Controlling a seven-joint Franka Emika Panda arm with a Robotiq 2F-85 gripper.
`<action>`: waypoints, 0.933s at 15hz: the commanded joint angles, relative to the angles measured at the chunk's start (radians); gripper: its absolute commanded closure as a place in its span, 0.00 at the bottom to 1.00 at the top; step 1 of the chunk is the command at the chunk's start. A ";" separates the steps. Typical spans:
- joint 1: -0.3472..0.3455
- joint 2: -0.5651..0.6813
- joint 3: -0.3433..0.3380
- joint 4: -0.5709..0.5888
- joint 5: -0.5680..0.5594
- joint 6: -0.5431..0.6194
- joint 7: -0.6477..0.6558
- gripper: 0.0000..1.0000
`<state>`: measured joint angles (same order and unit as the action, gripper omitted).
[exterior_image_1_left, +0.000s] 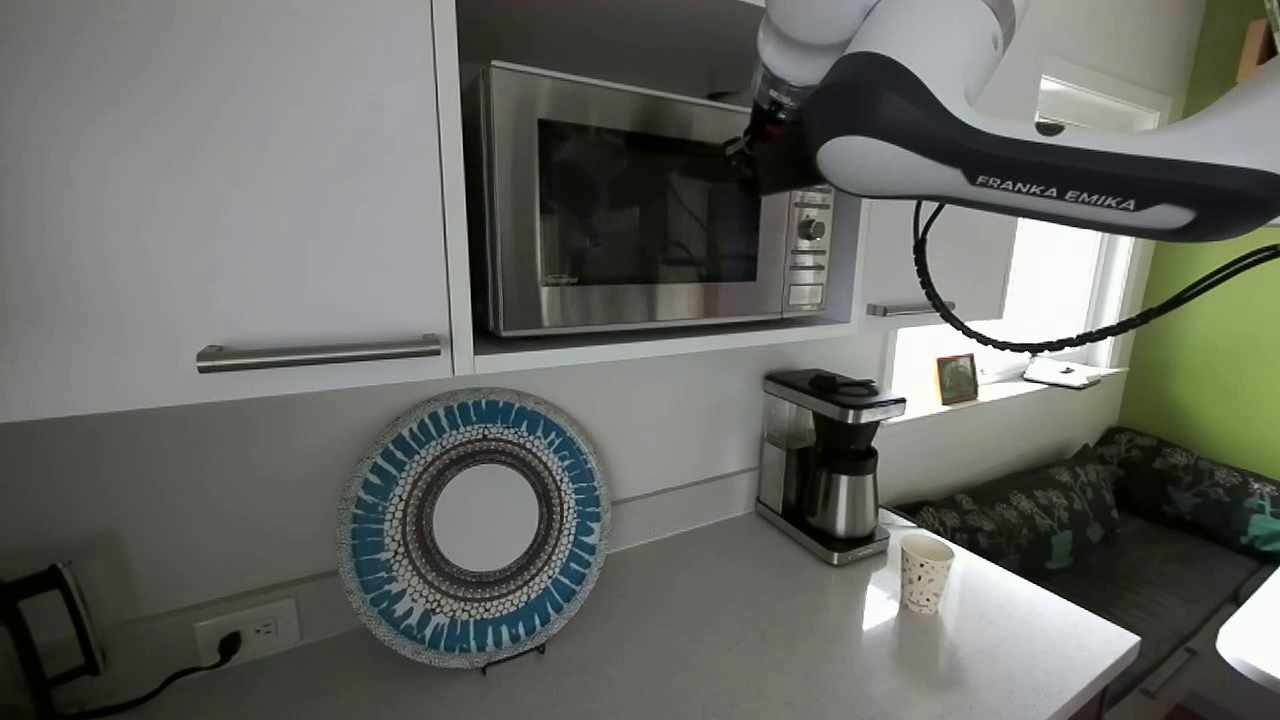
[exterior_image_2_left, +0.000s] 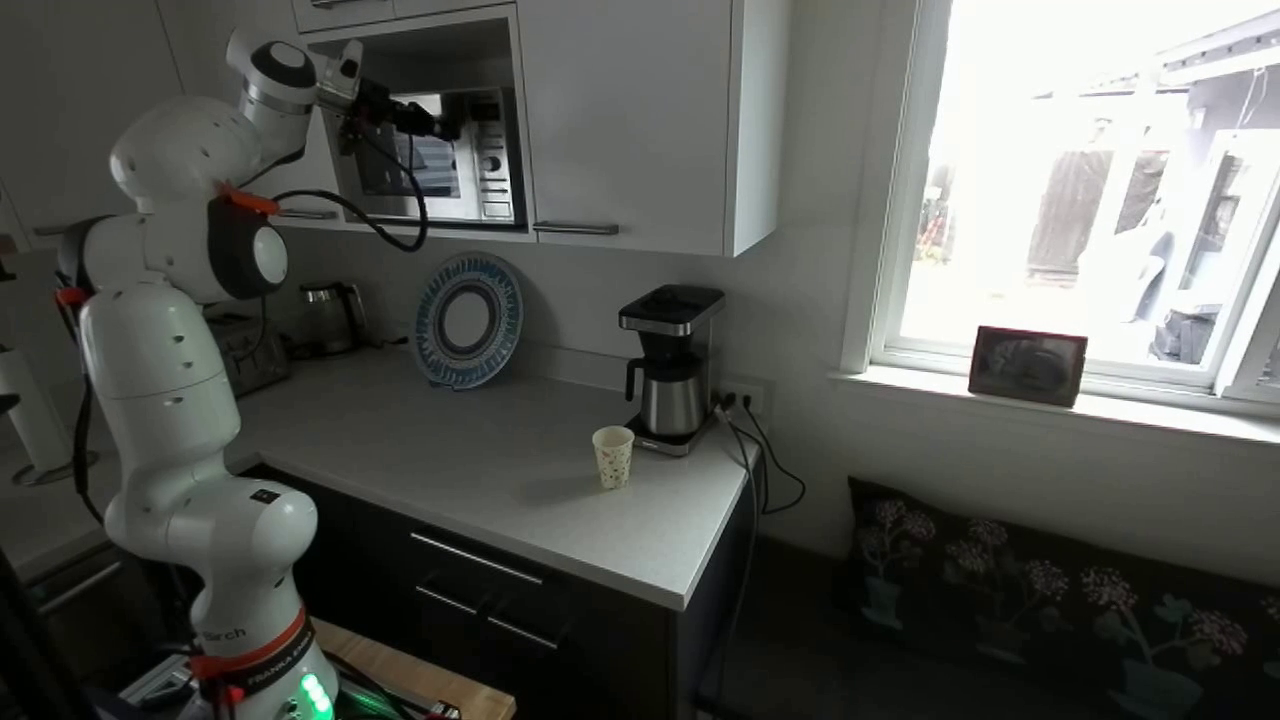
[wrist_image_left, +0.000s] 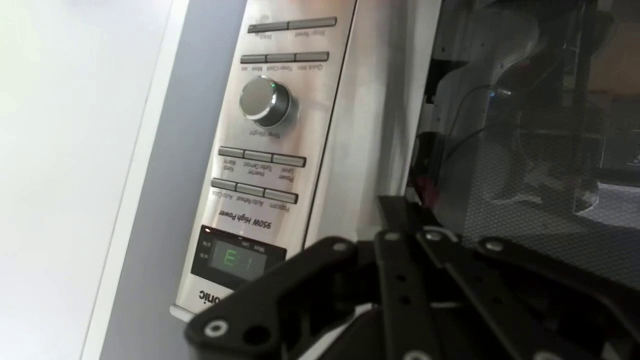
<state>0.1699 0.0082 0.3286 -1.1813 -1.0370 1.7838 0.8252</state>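
A steel microwave (exterior_image_1_left: 650, 303) with a dark glass door sits in a cabinet niche, and it shows in both exterior views (exterior_image_2_left: 497, 170). Its door appears closed. In the wrist view the microwave (wrist_image_left: 360, 125) appears upside down, with its round knob (wrist_image_left: 265, 101), rows of buttons and a lit display (wrist_image_left: 237, 257) left of the fingers. My black gripper (wrist_image_left: 407, 207) has its fingers together with nothing seen between them. It is in front of the door, near where the steel frame meets the glass. The gripper (exterior_image_1_left: 742, 150) (exterior_image_2_left: 445, 125) is high above the counter. I cannot tell whether it touches the door.
White cabinets (exterior_image_1_left: 220, 180) flank the niche. On the counter (exterior_image_1_left: 700, 620) below stand a round blue patterned plate (exterior_image_1_left: 380, 520), a coffee maker (exterior_image_1_left: 842, 490) and a paper cup (exterior_image_1_left: 925, 573). A kettle (exterior_image_2_left: 330, 318) stands further back. The arm's black cable (exterior_image_2_left: 421, 215) hangs in a loop.
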 joint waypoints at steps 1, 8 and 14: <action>-0.013 0.067 -0.012 0.074 0.037 0.044 -0.020 1.00; 0.092 0.103 -0.041 0.200 -0.090 -0.336 -0.132 1.00; 0.077 0.070 0.002 0.249 0.023 -0.357 -0.284 1.00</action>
<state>0.2400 0.0850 0.3142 -0.9789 -1.0871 1.4511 0.6164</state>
